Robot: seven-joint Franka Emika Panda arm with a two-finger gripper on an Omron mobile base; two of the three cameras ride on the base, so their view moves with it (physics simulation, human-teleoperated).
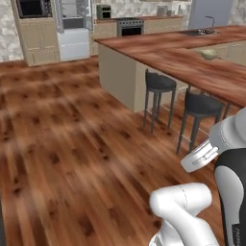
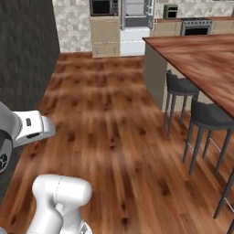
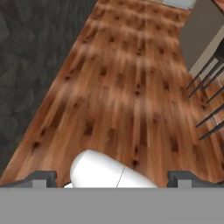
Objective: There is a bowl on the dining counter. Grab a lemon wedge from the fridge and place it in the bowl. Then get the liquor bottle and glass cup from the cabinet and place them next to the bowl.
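A pale bowl sits on the wooden dining counter at the right. The fridge stands at the far wall with its upper doors swung open; it also appears in the right base view as the fridge. The lemon wedge is too far away to make out. The liquor bottle and glass cup are out of view. In the hand view my gripper is open, nothing between its fingertips, and it points down at the wooden floor, far from the fridge and the bowl.
Two dark bar stools stand along the counter's near side. A dark wall runs along the left. An oven and a sink lie at the back. Wide wooden floor stretches toward the fridge.
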